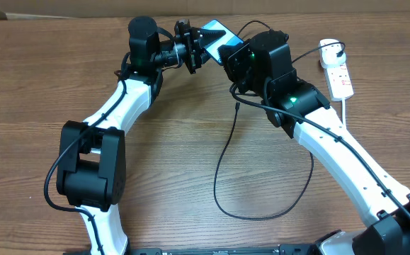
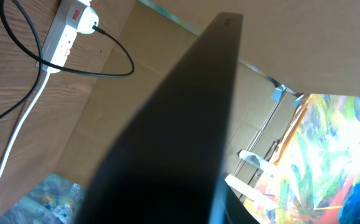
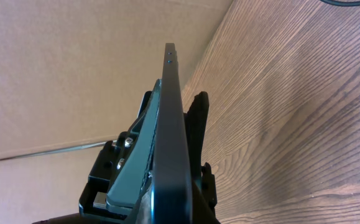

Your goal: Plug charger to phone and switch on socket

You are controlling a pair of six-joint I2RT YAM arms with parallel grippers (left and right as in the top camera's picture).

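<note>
L end effector (image 1: 199, 44) clamped; R end effector (image 1: 233, 69) just beside.

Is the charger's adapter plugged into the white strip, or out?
Plugged in: the black-and-white plug adapter sits seated on the head end of the white plastic extension strip.

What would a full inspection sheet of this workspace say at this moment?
Surface: brown wood-grain table.
Job's things: slim black phone with lit cyan screen, held off the table between the two arms; white extension strip with red switch, lying at the far right.
Clutter: nothing seen.
Pincers: left pincer shut on the phone; right pincer shut, right beside the phone.
Cables: thin black charger cable runs from the strip and loops on the table; thick white cord leaves the strip.
Surroundings: brown cardboard wall behind the table.
</note>
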